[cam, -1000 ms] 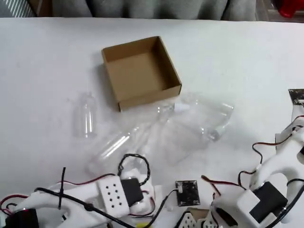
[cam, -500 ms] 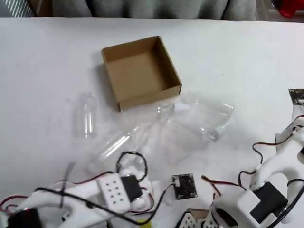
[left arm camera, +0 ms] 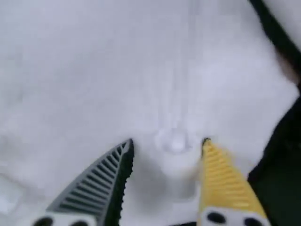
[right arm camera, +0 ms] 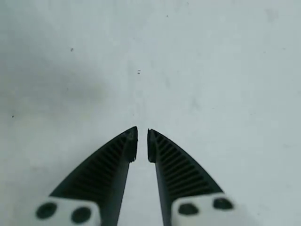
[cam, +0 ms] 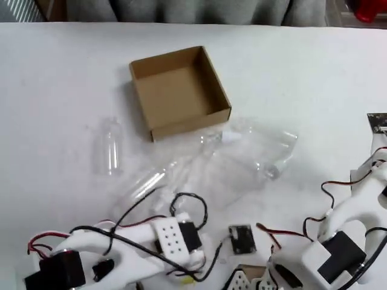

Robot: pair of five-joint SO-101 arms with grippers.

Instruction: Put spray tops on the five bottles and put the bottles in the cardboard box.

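Well, from above, the cardboard box (cam: 180,90) sits open on the white surface (cam: 302,60). Clear bottles (cam: 145,184) lie just beside its near wall, with a lone bottle (cam: 109,147) off to its left. My left pincer (left arm camera: 167,141) is spread, something clear between its tips (too blurred to name). My right pincer (right arm camera: 142,136) is pressed nearly together above the surface.

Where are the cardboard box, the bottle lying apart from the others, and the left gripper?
cardboard box (cam: 190,124), high view, on its near outer wall.
bottle (cam: 109,147), high view, on the middle of its clear body.
left gripper (left arm camera: 168,141), left wrist view, midway between its open fingertips.
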